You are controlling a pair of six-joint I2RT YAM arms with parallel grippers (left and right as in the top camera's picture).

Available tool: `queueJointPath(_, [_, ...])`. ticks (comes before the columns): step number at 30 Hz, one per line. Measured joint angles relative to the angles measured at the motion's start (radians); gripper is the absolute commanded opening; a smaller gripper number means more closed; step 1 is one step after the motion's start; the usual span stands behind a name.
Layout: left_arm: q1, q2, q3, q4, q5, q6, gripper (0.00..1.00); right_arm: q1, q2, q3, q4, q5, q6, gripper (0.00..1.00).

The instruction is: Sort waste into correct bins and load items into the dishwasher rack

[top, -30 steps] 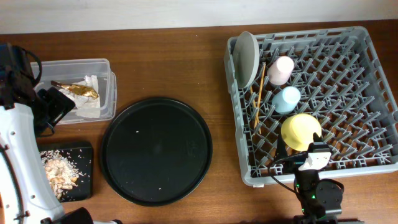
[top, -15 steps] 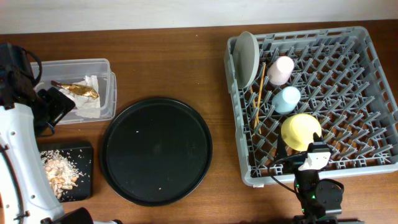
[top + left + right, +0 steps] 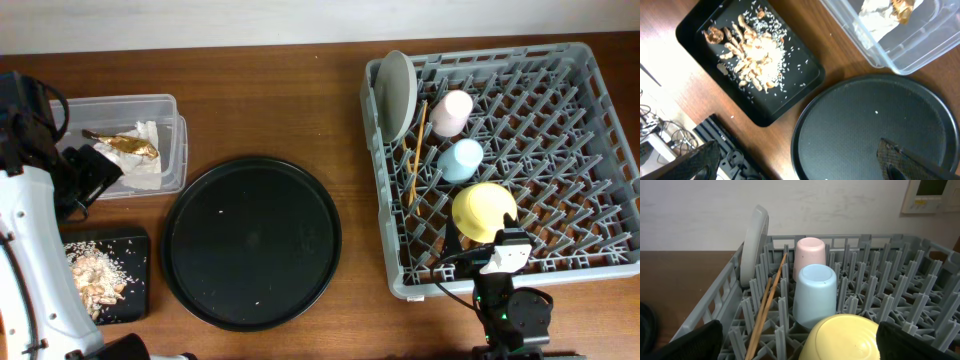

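Right wrist cam is basically all dishwasher rack point(image 3: 900, 280), grey pegs everywhere. The grey-white plate point(image 3: 754, 245) stands on edge along the left wall. The wooden chopsticks point(image 3: 767, 305) lean diagonally just beside it. The pink cup point(image 3: 809, 255) sits upside down at the back, with the light-blue cup point(image 3: 814, 295) upside down right in front of it. The yellow bowl point(image 3: 845, 337) is flipped over, nearest the lens. The right gripper point(image 3: 799, 326) has its dark blurry fingers point(image 3: 690, 342) spread wide in the bottom corners, holding nothing.
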Motion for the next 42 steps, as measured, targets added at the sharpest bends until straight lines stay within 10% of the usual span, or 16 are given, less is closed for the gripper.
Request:
queueJointPath(9, [-0.073, -0.157, -0.258, 0.099, -0.043, 0.011, 0.99, 0.000, -0.002, 0.000, 0.000, 0.000, 0.000, 0.98])
queueJointPath(20, [-0.222, -0.786, -1.328, 1.130, -0.038, 0.093, 0.99, 0.000, -0.003, 0.000, 0.000, 0.000, 0.000, 0.98])
queueJointPath(28, [-0.229, -0.999, -1.767, 1.767, 0.205, 0.206, 0.99, 0.000, -0.003, 0.000, 0.000, 0.000, 0.000, 0.98])
queueJointPath(42, [-0.235, -1.350, -1.869, 1.603, 0.208, 0.322, 0.99, 0.000, -0.003, 0.000, 0.000, 0.000, 0.000, 0.99])
